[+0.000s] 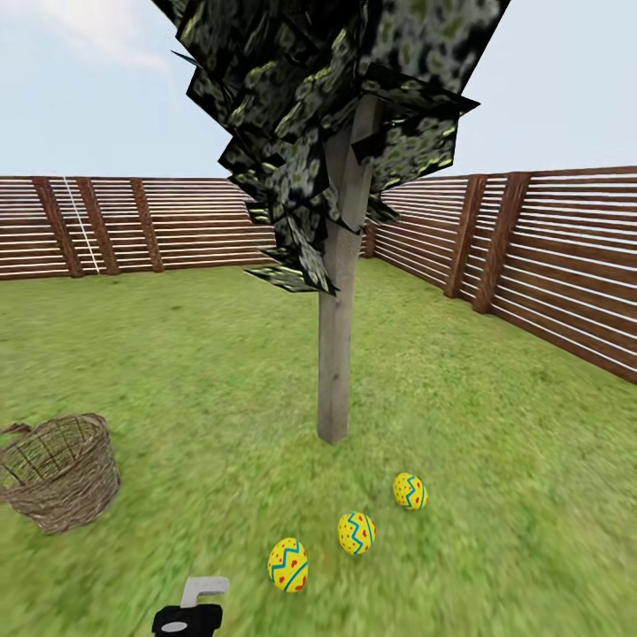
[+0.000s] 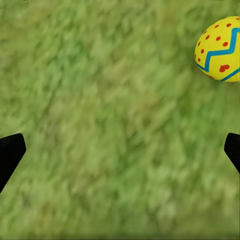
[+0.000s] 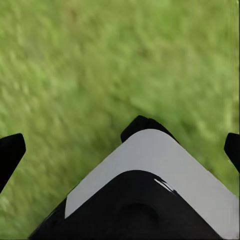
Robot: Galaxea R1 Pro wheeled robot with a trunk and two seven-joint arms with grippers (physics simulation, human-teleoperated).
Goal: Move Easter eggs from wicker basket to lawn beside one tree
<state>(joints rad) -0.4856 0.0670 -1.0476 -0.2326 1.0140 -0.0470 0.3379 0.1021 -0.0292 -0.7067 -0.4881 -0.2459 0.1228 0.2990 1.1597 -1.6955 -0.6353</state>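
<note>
Where the lawn [image 1: 495,416] met the base of the tree [image 1: 337,372], three eggs lay in a slanting row just in front of the trunk: the nearest egg [image 1: 288,564], the middle egg [image 1: 356,533] and the far egg [image 1: 410,491], each apart from its neighbour. To the left of the tree, well apart from the eggs, the basket [image 1: 60,472] stood upright on the grass, with no egg visible inside. The left gripper [image 2: 120,150] hung over bare grass, fingers spread wide and empty, one egg near it. The right gripper [image 3: 120,150] was likewise spread wide, holding nothing. Behind the tree ran the fence [image 1: 548,257].
</note>
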